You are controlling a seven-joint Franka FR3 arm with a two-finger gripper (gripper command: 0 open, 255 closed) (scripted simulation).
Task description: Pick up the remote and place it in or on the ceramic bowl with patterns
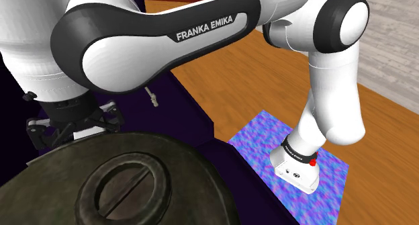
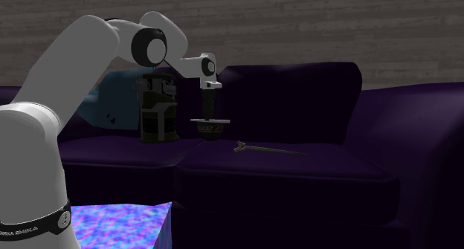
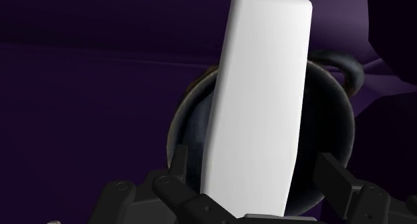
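The bowl (image 2: pixel 209 126) sits on a purple sofa (image 2: pixel 297 162) before a grey wall (image 2: pixel 297 24).

White arm (image 1: pixel 168 42) high and far forward, wrist straight down, black pincer (image 2: pixel 208 115) vertical, fingers (image 3: pixel 332 179) apart.

The remote (image 3: pixel 257 102) hides from us the middle of the bowl (image 3: pixel 331 122), its near end cut off at the edge. From afar we cannot make out the bowl's pattern, nor the thin thing (image 2: pixel 260 149) on the sofa (image 2: pixel 334 166).
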